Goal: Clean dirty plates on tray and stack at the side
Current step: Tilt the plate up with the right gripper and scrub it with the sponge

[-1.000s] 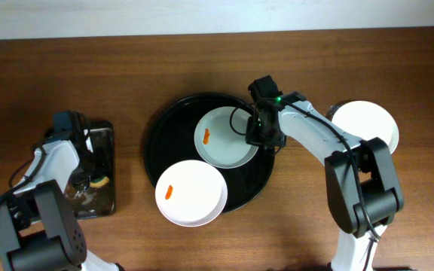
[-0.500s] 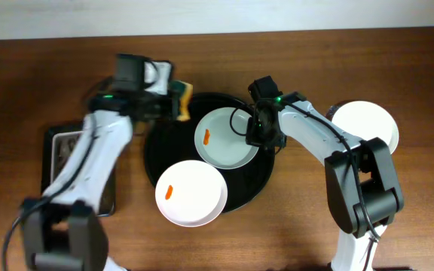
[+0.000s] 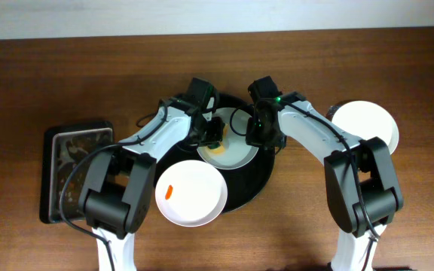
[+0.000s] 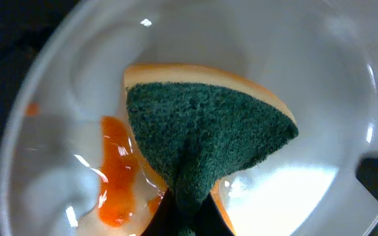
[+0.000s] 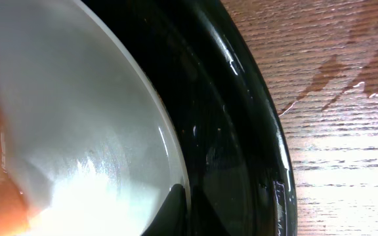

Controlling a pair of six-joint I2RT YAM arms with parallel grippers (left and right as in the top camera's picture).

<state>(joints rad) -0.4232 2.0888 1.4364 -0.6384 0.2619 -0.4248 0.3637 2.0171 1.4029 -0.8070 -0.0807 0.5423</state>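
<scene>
The left arm [image 3: 151,138] and right arm [image 3: 313,134] match: smooth white links between chunky black joints. A green light [image 3: 278,98] glows on the right wrist block, toward 11 o'clock from its base. A thin black cable [image 3: 234,120] loops beside it. The left gripper [image 4: 184,213] has 2 black fingers.

My overhead camera looks straight down from far off and takes in the middle of the table [image 3: 36,68]. My left wrist camera hangs very close over one plate [image 4: 294,59], which fills its frame behind the sponge [image 4: 209,137]. My right wrist camera looks down just as near, with that plate's rim at left and the tray [image 5: 241,131] wall beside it. All three views share this plate, at the centre of the overhead frame.
</scene>
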